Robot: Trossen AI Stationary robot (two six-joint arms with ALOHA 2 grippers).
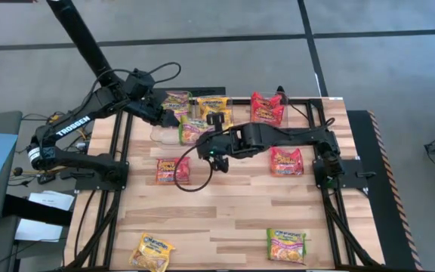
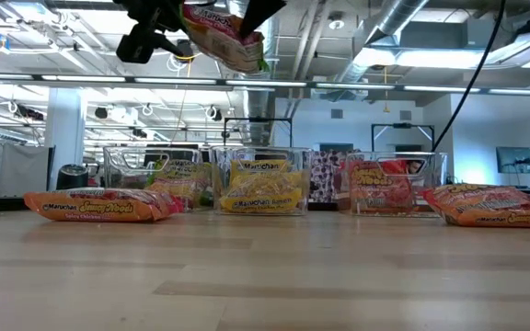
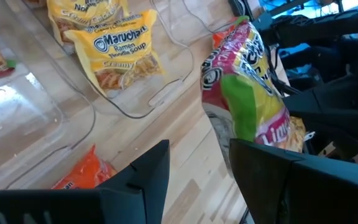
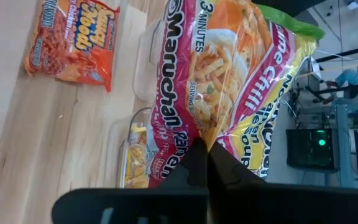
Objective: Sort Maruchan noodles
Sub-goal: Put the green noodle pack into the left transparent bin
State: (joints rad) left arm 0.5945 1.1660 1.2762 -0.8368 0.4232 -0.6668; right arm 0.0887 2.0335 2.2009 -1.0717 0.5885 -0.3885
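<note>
My right gripper (image 1: 202, 136) is shut on a green-and-pink Maruchan packet (image 1: 191, 130) and holds it high above the table's far middle; in the low view the packet (image 2: 224, 37) hangs near the top. My left gripper (image 1: 171, 119) stands open just left of that packet, its fingers (image 3: 142, 177) empty, with the packet (image 3: 247, 87) close beyond them. Two red-orange packets (image 1: 172, 170) (image 1: 286, 161) lie flat at mid table. A yellow one (image 1: 152, 251) and a green-pink one (image 1: 287, 244) lie near the front edge. My right gripper pinches the packet between its two shut fingers at a puckered spot of wrapper on one edge (image 4: 199, 132). The packet fans out beyond the fingertips, printed face toward the wrist camera. It is lifted clear of the table and the bins.
Clear plastic bins stand in a row along the far edge: one with yellow packets (image 1: 214, 106), one with red packets (image 1: 266, 107), one at the left (image 1: 176, 100). A further clear bin (image 1: 165, 133) sits under my left gripper. The middle and front of the wooden table (image 1: 225, 211) are bare but for four packets.
</note>
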